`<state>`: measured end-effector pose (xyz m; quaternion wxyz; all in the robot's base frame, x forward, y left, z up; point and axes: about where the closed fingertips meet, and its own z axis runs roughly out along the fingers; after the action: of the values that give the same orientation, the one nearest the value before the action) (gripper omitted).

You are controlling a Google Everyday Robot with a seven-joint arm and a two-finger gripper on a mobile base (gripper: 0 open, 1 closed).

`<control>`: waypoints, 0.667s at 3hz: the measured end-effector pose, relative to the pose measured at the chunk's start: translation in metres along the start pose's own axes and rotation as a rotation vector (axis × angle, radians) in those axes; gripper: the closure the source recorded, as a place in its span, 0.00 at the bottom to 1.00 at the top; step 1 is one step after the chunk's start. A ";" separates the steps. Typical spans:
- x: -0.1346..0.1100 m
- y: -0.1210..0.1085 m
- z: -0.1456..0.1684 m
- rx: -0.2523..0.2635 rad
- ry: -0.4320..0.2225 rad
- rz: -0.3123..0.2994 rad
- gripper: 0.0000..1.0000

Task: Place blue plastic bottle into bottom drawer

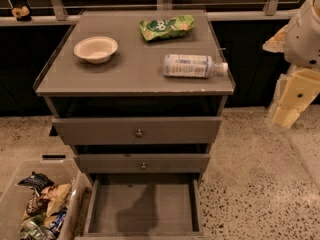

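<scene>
The blue plastic bottle (192,65) lies on its side on the right part of the grey cabinet top (130,74), with its white cap pointing right. The bottom drawer (144,209) is pulled open below, and its flat grey floor is bare. My gripper (292,104) hangs at the right edge of the view, to the right of the cabinet and apart from the bottle, higher than the cabinet top. It holds nothing that I can see.
A white bowl (96,49) sits at the left of the top and a green snack bag (166,27) at the back. Two upper drawers with brass knobs (139,132) are slightly open. A clear bin of snacks (37,204) stands on the floor at left.
</scene>
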<state>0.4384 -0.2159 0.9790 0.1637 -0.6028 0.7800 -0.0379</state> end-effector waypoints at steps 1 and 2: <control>0.000 0.000 0.000 0.000 0.000 0.000 0.00; -0.007 -0.004 0.002 0.001 0.003 -0.021 0.00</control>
<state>0.4442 -0.2099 0.9801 0.1622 -0.6109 0.7738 -0.0410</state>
